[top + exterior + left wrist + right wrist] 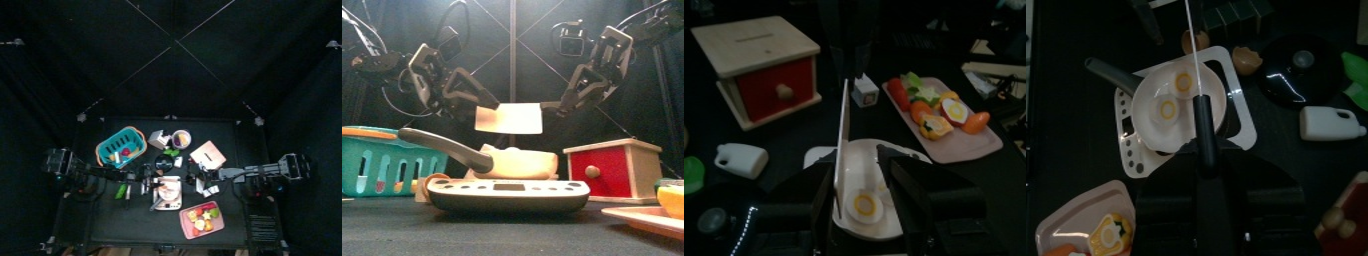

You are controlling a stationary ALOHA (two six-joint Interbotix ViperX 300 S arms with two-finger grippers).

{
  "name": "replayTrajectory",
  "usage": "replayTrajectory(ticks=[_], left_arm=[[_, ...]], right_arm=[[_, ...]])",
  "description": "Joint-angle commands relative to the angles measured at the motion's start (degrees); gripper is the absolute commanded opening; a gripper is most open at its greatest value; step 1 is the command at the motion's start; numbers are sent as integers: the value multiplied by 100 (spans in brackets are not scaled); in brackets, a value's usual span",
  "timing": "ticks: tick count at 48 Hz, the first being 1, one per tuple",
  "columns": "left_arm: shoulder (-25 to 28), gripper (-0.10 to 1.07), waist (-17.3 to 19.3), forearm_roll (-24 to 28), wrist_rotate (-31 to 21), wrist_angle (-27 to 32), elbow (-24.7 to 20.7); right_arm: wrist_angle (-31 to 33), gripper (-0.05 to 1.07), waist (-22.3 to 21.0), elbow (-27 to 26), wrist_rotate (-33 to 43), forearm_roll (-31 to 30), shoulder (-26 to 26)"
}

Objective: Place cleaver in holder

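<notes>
The cleaver, with a cream blade (509,120) and a black handle (1204,112), hangs in the air above the middle of the table. My right gripper (1205,150) is shut on the handle and comes in from the right (563,103). My left gripper (858,162) stands open at the blade's other end, one jaw on each side of the thin blade (844,130). The holder (609,168), a wooden box with a red front and a slot in its top (762,55), stands on the table to the right, below the cleaver.
Under the cleaver a white scale (502,197) carries a pan with two egg (1176,95) halves. A teal basket (380,160) stands at the left. A tray of toy food (945,118) lies front right, and a small white bottle (738,160) beside the holder.
</notes>
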Motion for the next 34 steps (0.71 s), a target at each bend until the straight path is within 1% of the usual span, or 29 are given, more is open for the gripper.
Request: replayTrajectory(ticks=[1,8,13,16,21,28,34], left_arm=[[-281,77,176,18,70,-167,18],[-650,77,457,9,308,-439,255],[-914,77,624,-26,466,-501,404],[-1125,77,703,-53,466,-501,501],[-1459,77,703,-299,457,-501,571],[-1942,77,694,-923,483,-396,633],[-2338,77,642,-958,483,44,835]], right_arm=[[185,48,-26,-255,-9,0,-193],[483,48,-158,-431,0,35,-343],[694,48,-334,-580,0,123,-466],[844,48,-439,-694,9,158,-475],[1134,48,-606,-888,9,185,-422],[1617,48,-782,-1318,18,246,-255],[2021,48,-1046,-1828,105,272,-26]])
